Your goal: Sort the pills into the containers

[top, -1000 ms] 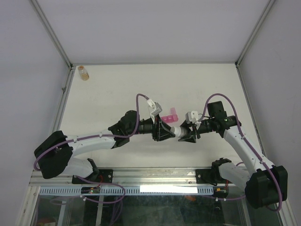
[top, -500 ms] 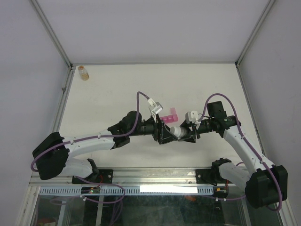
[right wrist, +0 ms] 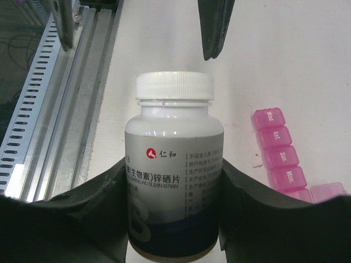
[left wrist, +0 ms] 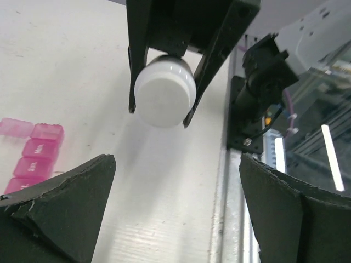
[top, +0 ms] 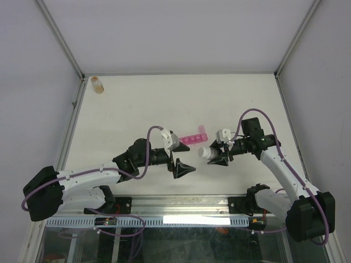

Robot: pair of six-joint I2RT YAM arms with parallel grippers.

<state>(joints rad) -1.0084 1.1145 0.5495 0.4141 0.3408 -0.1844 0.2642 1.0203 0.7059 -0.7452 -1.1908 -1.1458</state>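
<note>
Right wrist view: my right claw (right wrist: 174, 186) grips the white-capped bottle (right wrist: 174, 148), and only here can I read its label. The containers (right wrist: 279, 156) lie just right of the claw. Left wrist view: my left claw (left wrist: 175, 161) gapes wide, facing the bottle and clear of it.

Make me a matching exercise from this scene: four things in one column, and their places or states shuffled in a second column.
Column 1
1. white-capped bottle
2. pink organiser
3. amber bottle
4. left gripper

Column 2
A. stands at the far left corner of the table
B. open, holding nothing
C. held in the right gripper
D. lies flat on the table, just beyond both grippers

Pairs: 1-C, 2-D, 3-A, 4-B
</note>
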